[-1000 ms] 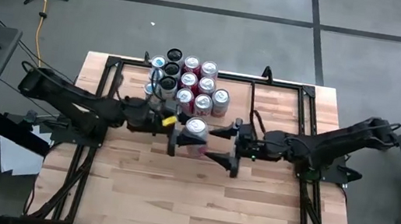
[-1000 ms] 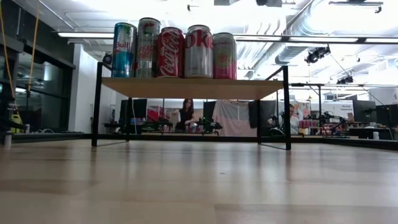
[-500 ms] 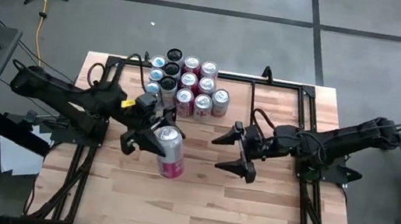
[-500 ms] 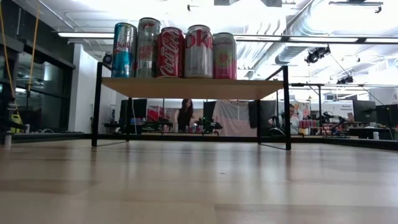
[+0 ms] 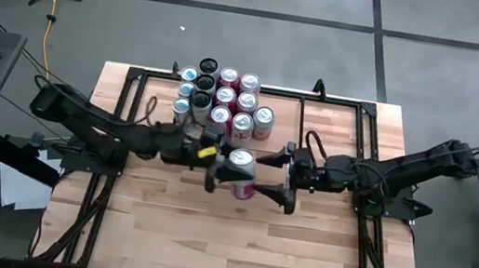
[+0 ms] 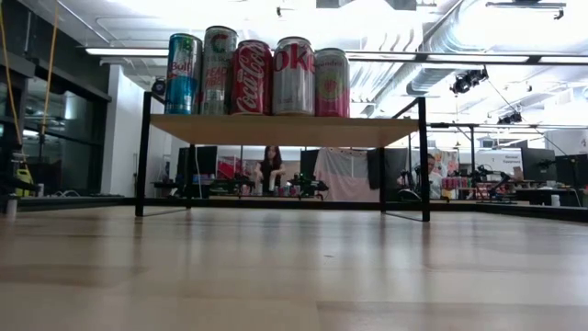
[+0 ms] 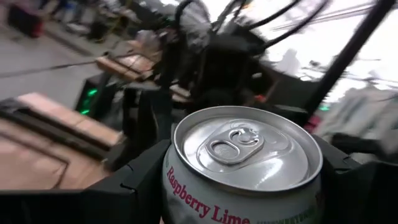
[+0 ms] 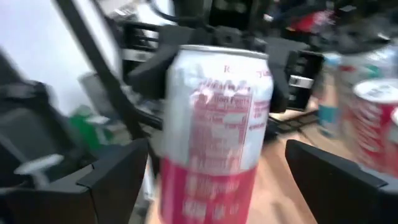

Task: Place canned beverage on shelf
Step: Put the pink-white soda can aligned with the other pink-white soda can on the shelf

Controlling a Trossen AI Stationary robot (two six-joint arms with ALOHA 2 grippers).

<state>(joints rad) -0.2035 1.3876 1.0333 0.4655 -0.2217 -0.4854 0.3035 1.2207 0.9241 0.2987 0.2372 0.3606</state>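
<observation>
The wooden surface (image 5: 299, 246) fills the middle of the high view. The shelf (image 6: 285, 129) stands at its 12 o'clock edge, with a cluster of cans (image 5: 223, 102) already packed on the left part of its plank and the rest of the plank bare.

Both arms reach toward the centre. The left pincer (image 5: 221, 164) comes in from 9 o'clock and is clamped on the raspberry lime can (image 5: 240, 170), its fingers pressed against the can's sides just below the rim. The can stands upright, its long axis vertical and its lid facing the overhead camera; it sits at the tip of that pincer, held above the surface, as far as I can judge.

The right pincer (image 5: 279, 172) comes in from 3 o'clock with its fingers spread wide, empty, one to each side of the can without touching it.

From the can, the shelf lies toward 12 o'clock, close by. The left arm has the can, so it is nearer the job; the can must go toward 12 o'clock and then down, to the bare plank right of the cluster.
</observation>
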